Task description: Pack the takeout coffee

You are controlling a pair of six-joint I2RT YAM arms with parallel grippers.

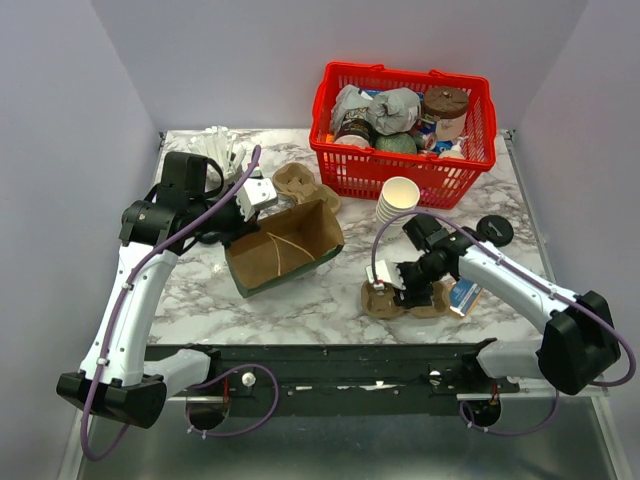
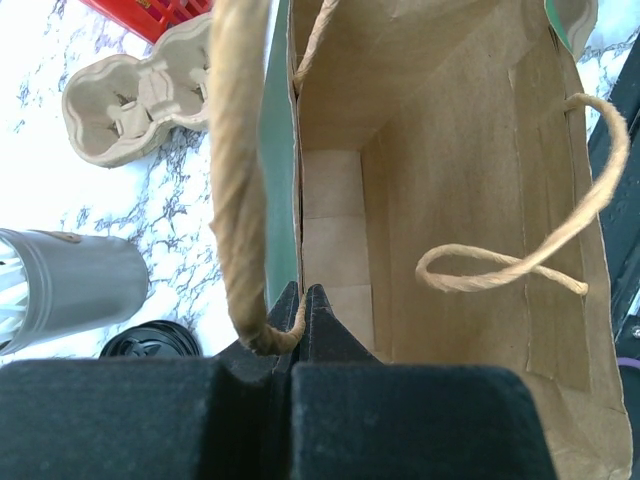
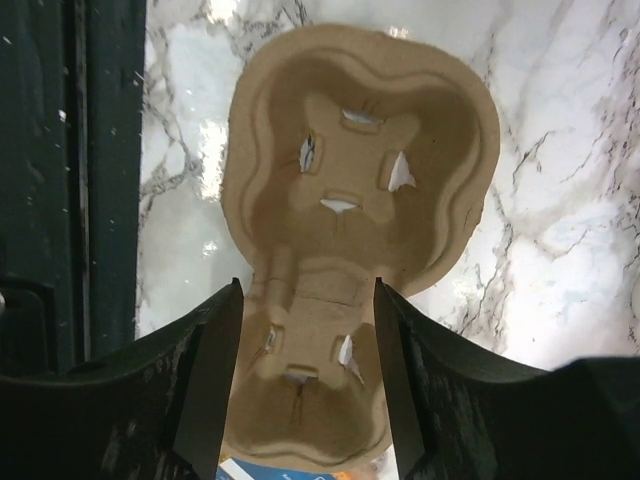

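A brown paper bag (image 1: 285, 248) lies tilted on the marble table with its mouth facing the camera. My left gripper (image 1: 262, 197) is shut on the bag's rim beside a twine handle (image 2: 240, 200). The left wrist view looks down into the bag's inside (image 2: 440, 150), where nothing shows. A pulp cup carrier (image 1: 380, 300) lies flat near the front right. My right gripper (image 1: 408, 290) hangs over it, and its open jaws (image 3: 307, 290) straddle the narrow middle of the carrier (image 3: 360, 160). A stack of white paper cups (image 1: 399, 198) stands in front of the basket.
A red basket (image 1: 400, 120) full of mixed items sits at the back right. A second cup carrier (image 1: 305, 185) lies behind the bag. A black lid (image 1: 495, 231) and a blue packet (image 1: 463, 296) lie to the right. White items (image 1: 225, 148) are heaped back left.
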